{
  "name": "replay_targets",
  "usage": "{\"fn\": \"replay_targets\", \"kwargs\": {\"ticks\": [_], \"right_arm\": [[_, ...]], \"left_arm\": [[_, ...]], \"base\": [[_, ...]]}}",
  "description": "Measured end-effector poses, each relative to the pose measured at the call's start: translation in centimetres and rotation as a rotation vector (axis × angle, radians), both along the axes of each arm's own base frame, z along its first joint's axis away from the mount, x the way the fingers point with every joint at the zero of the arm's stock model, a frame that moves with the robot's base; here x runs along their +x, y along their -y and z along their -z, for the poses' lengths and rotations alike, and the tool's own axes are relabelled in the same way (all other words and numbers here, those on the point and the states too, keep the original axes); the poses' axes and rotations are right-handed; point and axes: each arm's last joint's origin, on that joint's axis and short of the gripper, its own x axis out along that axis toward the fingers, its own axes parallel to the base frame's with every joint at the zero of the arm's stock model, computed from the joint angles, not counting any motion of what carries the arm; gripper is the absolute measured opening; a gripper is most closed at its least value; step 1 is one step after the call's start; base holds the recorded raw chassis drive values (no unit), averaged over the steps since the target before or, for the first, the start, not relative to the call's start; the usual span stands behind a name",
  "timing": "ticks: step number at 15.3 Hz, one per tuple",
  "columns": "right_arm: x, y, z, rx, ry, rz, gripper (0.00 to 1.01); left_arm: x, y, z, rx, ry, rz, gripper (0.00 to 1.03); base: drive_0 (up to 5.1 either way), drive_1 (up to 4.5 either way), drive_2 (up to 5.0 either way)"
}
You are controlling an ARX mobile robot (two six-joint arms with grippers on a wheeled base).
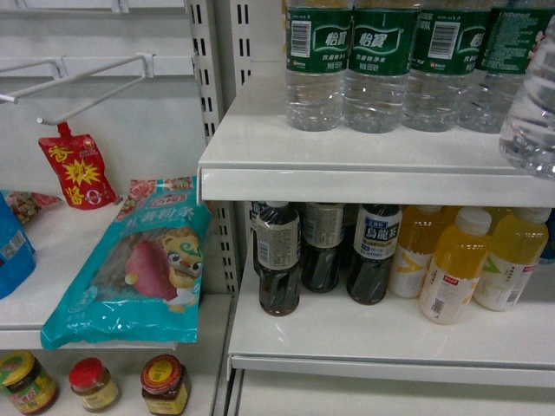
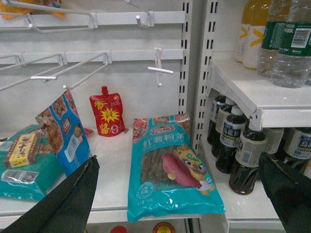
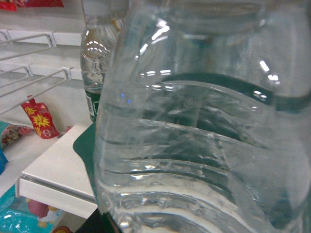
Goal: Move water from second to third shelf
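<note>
water (image 3: 194, 145) – clear ribbed plastic, curved | shelf (image 1: 347, 173) – flat white

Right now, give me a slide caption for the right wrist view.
Clear ribbed water bottle fills the frame, close to the camera, above the white shelf edge.

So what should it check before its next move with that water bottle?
1. Water bottle fills the right wrist view, close to the camera: ok.
2. Right gripper's hold on it: ok.
3. Left gripper open and empty: ok.
4. Other water bottles standing upright: ok.
5. Lower shelf has bare space before the tea bottles: ok.
</note>
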Motion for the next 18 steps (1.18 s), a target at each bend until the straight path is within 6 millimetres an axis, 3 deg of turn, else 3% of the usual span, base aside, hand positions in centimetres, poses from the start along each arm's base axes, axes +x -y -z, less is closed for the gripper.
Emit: {"fn": "replay_targets", "kwargs": {"ticks": [1,4,9,18], "right_arm": [[2.0,-0.4,1.3,-0.009,-0.036,0.015,0.42],[4.6,-1.5,2.0,-0.009,-0.059,0.027,0.42],[6.9,-3.0,1.2,0.005,-0.03,0.012,0.42],[10.4,-2.5,2.0,-0.002,-0.078,0.083,0.42]], "left_arm": [[0.0,0.0,0.0,0.0,0.0,0.0,0.98],[0.0,0.0,0.0,0.0,0.0,0.0,0.98],[0.0,0.0,0.0,0.0,0.0,0.0,0.98],[0.0,0.0,0.0,0.0,0.0,0.0,0.98]], "base": [[0.0,0.0,0.0],[0.0,0.0,0.0],[0.0,0.0,0.0],[0.0,0.0,0.0]]}}
